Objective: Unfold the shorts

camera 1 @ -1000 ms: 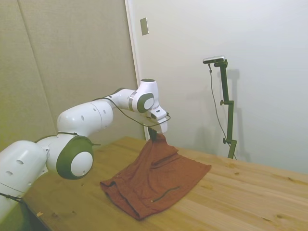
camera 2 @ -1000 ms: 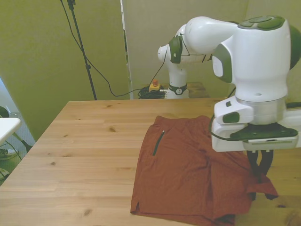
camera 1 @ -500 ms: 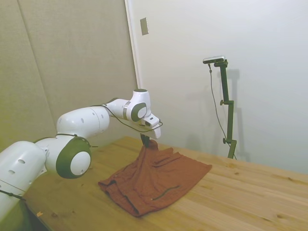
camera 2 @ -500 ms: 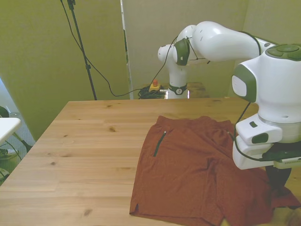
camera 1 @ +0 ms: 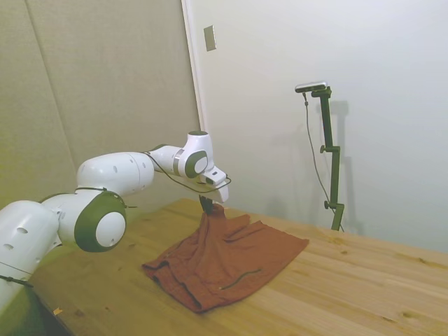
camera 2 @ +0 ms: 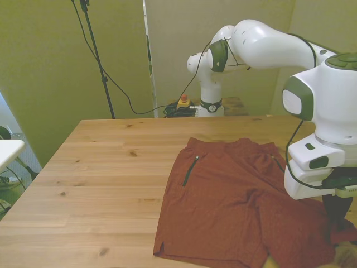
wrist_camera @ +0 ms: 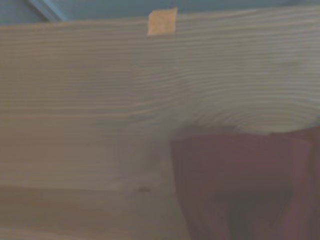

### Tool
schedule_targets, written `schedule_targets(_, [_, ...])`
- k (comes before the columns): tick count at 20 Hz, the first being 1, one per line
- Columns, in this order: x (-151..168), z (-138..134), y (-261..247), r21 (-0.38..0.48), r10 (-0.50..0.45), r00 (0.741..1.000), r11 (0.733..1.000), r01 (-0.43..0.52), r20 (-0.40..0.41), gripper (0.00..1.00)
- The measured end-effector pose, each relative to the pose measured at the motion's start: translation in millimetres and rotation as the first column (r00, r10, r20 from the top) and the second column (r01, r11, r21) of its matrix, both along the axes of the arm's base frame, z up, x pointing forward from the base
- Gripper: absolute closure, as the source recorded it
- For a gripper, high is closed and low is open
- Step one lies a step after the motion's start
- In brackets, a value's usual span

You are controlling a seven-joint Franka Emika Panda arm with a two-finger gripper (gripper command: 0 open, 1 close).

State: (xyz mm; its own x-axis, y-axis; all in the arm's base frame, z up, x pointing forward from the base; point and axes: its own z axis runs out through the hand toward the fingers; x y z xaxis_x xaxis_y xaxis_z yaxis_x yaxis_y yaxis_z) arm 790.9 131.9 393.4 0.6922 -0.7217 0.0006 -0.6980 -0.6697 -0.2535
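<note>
The rust-red shorts (camera 2: 234, 206) lie mostly spread on the wooden table (camera 2: 100, 167), with a dark pocket slit (camera 2: 189, 170) showing. In the side view the shorts (camera 1: 231, 262) rise to a peak at one corner, where my gripper (camera 1: 208, 207) is shut on the fabric just above the table. In the front view the gripper (camera 2: 338, 222) sits low at the front view's right, pinching that corner near the table's front edge. The wrist view shows blurred red shorts (wrist_camera: 240, 185) over bare wood.
A small tan square (wrist_camera: 162, 21) marks the table by its edge in the wrist view. A red button box (camera 2: 183, 101) with cables sits behind the table. A white object (camera 2: 8, 149) stands off the front view's left edge.
The gripper has dropped lower and moved toward the front view's right, pulling the held corner outward. The shorts now lie flatter and wider.
</note>
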Motion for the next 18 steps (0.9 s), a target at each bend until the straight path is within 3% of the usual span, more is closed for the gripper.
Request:
schedule_targets(11, [-12,43,-23,-0.010,-0.066,0.993,0.998,0.068,0.097,0.00])
schedule_targets(15, [-37,54,-36,-0.065,-0.203,0.979,0.977,0.203,0.002,0.00])
schedule_targets(18, [-68,72,-49,-0.119,-0.249,0.967,0.963,0.241,-0.058,0.00])
